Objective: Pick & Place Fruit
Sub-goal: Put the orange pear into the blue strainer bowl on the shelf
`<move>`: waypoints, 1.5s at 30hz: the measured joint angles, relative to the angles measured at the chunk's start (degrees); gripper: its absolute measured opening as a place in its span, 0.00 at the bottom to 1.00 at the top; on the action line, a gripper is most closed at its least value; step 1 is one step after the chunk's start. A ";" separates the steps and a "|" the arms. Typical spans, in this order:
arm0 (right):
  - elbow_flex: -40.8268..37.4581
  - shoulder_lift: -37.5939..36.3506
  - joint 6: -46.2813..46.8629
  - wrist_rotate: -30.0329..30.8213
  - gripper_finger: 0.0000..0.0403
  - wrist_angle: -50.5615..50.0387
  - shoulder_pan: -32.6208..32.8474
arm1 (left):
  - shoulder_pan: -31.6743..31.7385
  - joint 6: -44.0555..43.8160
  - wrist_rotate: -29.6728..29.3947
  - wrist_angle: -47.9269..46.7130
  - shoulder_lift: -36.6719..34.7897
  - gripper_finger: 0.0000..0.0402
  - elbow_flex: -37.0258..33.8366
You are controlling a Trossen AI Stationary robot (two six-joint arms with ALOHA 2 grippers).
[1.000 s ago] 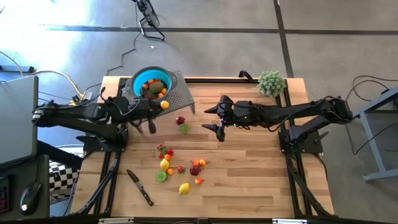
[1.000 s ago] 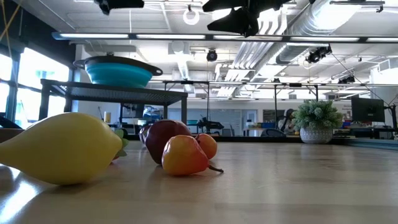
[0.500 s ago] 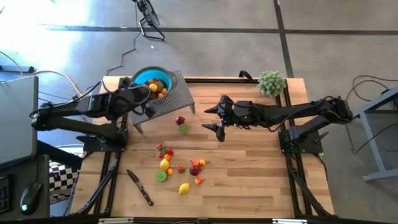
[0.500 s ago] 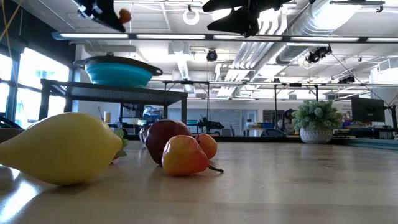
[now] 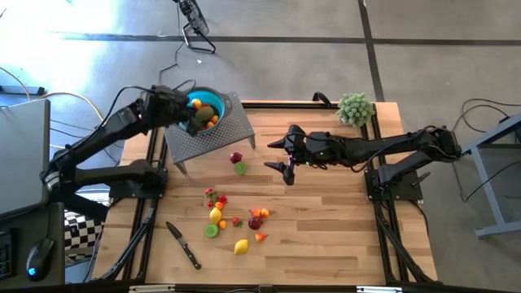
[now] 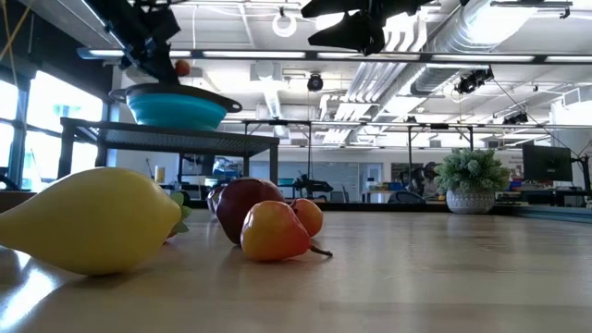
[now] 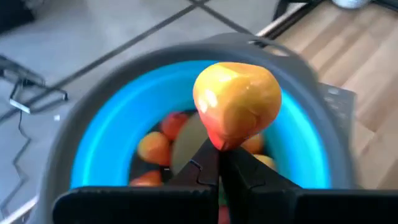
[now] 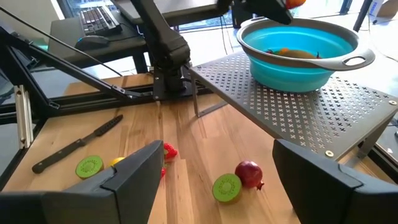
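left gripper (image 7: pixel 219 163) is pinching a yellow-orange toy fruit (image 7: pixel 236 102) over the teal plastic bowl (image 7: pixel 99 149); it's risking a bounce-out (right gripper (image 8: pixel 211 180) is idling, fingers apart).

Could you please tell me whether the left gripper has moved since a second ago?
Yes. In the high view the left gripper, shut on an orange fruit, has travelled from high above the table beside the perforated stand to above the teal bowl.
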 joint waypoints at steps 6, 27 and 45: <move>0.00 0.00 0.02 0.42 0.73 0.00 0.00 | 6.95 0.02 5.46 -0.07 3.15 0.00 0.00; 0.00 0.00 0.00 0.41 0.73 0.00 0.00 | 9.05 1.81 5.64 3.38 6.04 0.18 0.00; 0.00 0.00 0.02 1.67 0.73 0.12 0.01 | 3.13 1.49 26.47 4.99 -2.15 0.02 -0.04</move>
